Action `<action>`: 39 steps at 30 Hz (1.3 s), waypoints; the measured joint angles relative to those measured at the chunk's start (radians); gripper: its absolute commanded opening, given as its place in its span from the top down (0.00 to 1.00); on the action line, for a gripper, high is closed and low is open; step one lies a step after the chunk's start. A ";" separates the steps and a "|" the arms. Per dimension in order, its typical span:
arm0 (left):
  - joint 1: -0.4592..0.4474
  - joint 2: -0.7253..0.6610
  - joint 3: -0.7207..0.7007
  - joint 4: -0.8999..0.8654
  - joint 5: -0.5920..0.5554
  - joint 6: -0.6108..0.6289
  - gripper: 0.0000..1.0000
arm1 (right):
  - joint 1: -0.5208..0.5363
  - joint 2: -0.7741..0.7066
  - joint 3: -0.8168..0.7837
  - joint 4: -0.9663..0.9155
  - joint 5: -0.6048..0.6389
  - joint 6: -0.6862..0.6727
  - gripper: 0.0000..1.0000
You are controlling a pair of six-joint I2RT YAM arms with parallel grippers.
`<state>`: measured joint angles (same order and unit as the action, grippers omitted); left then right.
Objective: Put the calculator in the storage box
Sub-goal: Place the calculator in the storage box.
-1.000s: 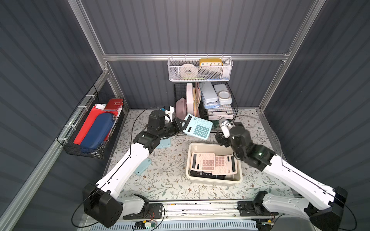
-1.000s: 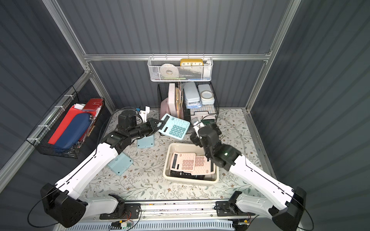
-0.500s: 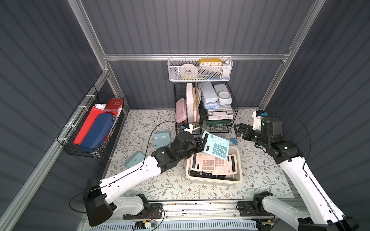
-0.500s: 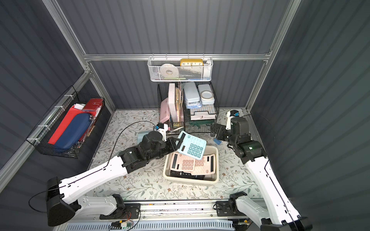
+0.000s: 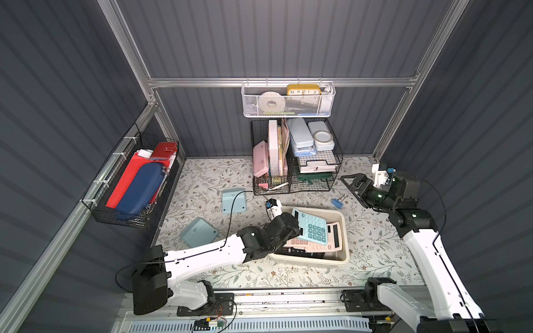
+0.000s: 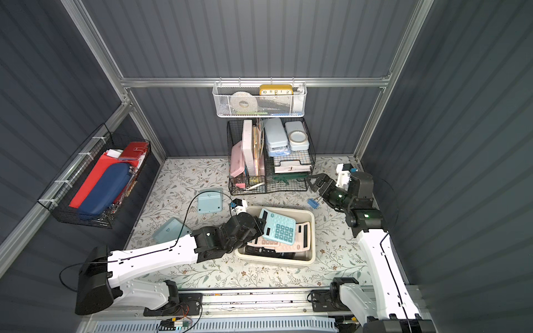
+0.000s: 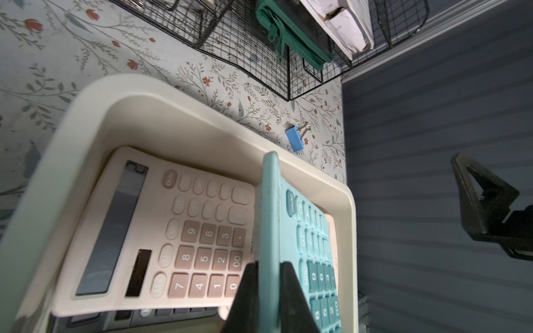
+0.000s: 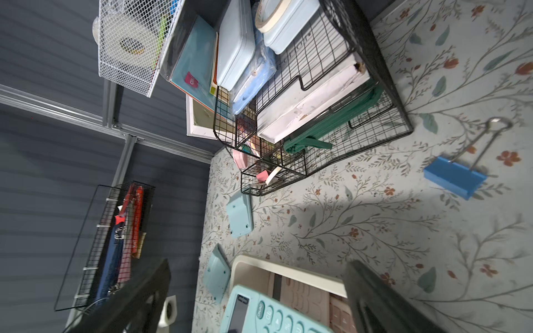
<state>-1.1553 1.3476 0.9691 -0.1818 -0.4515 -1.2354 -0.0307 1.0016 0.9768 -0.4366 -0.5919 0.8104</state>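
Teal calculator (image 5: 313, 227) hangs tilted over the cream storage box (image 5: 317, 260), above a pink calculator (image 5: 336, 236) lying inside. The left end effector (image 7: 266, 288) grips it edge-on, jaws clenched. The right end effector (image 5: 353, 188) stands released at the desk's (image 5: 202, 178) far right, near a blue binder clip (image 5: 336, 202).

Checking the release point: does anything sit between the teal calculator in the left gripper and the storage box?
Nothing blocks the opening: the teal calculator in the left gripper is tilted over the storage box. A pink calculator inside, atop a dark calculator, lies right below, so it would likely land on that.
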 measured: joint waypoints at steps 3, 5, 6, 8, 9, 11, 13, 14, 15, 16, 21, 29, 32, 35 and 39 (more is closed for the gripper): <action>0.000 -0.001 -0.023 -0.006 -0.036 -0.027 0.98 | -0.003 0.013 -0.019 0.038 -0.051 0.035 0.01; 0.000 -0.001 -0.032 -0.013 -0.059 -0.042 0.99 | -0.003 0.016 -0.021 0.050 -0.073 0.047 0.01; 0.000 -0.001 -0.036 -0.017 -0.072 -0.049 0.98 | -0.003 0.016 -0.021 0.056 -0.082 0.049 0.01; 0.000 -0.003 -0.043 -0.019 -0.089 -0.056 0.98 | -0.003 0.016 -0.021 0.061 -0.093 0.048 0.01; 0.000 -0.003 -0.045 -0.022 -0.099 -0.059 0.99 | -0.003 0.016 -0.021 0.061 -0.096 0.044 0.01; 0.000 -0.002 -0.046 -0.023 -0.113 -0.063 0.98 | -0.003 0.016 -0.021 0.060 -0.097 0.032 0.01; 0.000 0.000 -0.045 -0.026 -0.126 -0.066 0.98 | -0.003 0.013 -0.021 0.055 -0.095 0.022 0.01; 0.000 0.006 -0.043 -0.030 -0.133 -0.066 0.98 | -0.003 0.008 -0.021 0.051 -0.089 0.017 0.01; 0.000 0.015 -0.040 -0.038 -0.140 -0.067 0.97 | -0.003 0.001 -0.021 0.048 -0.083 0.015 0.01; 0.000 0.024 -0.036 -0.045 -0.145 -0.069 0.96 | -0.003 -0.006 -0.021 0.048 -0.080 0.012 0.01; 0.000 0.065 -0.023 -0.087 -0.174 -0.074 0.92 | -0.003 -0.041 -0.021 0.064 -0.082 0.010 0.01; -0.003 0.104 0.034 -0.136 -0.190 -0.070 0.65 | -0.003 -0.020 -0.021 0.079 -0.115 0.009 0.01; -0.003 0.118 0.061 -0.167 -0.200 -0.062 0.51 | -0.003 -0.016 -0.027 0.082 -0.121 0.009 0.01; -0.003 0.119 0.091 -0.200 -0.208 -0.056 0.43 | -0.003 -0.015 -0.032 0.084 -0.125 0.010 0.01; -0.003 0.114 0.127 -0.224 -0.216 -0.038 0.38 | -0.003 -0.015 -0.033 0.085 -0.133 0.009 0.01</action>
<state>-1.1584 1.4612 1.0962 -0.4057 -0.6674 -1.2736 -0.0334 0.9863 0.9440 -0.3511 -0.7246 0.8196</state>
